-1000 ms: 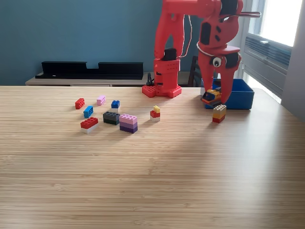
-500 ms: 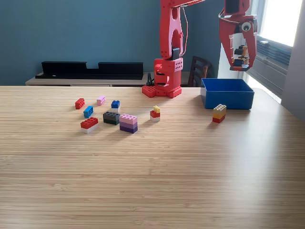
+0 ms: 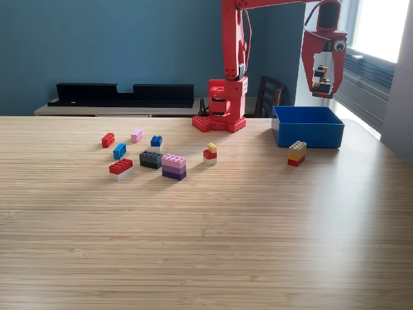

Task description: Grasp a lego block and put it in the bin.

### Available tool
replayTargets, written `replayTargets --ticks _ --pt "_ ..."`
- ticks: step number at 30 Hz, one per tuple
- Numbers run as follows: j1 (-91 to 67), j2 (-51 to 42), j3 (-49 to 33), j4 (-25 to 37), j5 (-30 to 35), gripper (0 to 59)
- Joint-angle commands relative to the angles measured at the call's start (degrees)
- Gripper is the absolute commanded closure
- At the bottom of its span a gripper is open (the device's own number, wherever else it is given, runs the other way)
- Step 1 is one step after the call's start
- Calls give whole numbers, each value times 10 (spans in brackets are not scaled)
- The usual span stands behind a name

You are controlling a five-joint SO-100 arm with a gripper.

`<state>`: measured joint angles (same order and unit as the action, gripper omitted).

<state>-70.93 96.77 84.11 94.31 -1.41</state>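
Wood-grain surface [image 3: 206, 245] fills the near part of the exterior view. Scattered lego pieces are seen at mid-depth toward the view's left, among them a red-and-white block [image 3: 120, 168] and a pink-and-purple block [image 3: 173, 166]. A tan-and-red block [image 3: 297, 153] stands just in front of the bin [image 3: 307, 126], at the view's right. Above the bin, the red claw [image 3: 321, 82] is held raised, clenched on a small stack of multicoloured lego block [image 3: 321, 76].
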Motion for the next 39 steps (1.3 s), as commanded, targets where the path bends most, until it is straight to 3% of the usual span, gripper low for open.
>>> replayTargets --ticks 1,16,17,20,21,23,26,31,33,35,39 --pt "-10 47 -1 3 -2 586" --pt "0 -130 -101 21 5 583" --pt "0 -136 -105 24 4 560" --pt "0 -152 -120 35 1 335" --pt "0 -154 -127 39 1 288" --pt "2 -156 -142 48 1 232" --pt "4 -156 -173 67 -1 205" --pt "4 -149 -221 78 -4 217" --pt "6 -149 -243 79 -1 253" --pt "26 -149 -272 79 9 329" --pt "80 -149 -316 79 31 551"
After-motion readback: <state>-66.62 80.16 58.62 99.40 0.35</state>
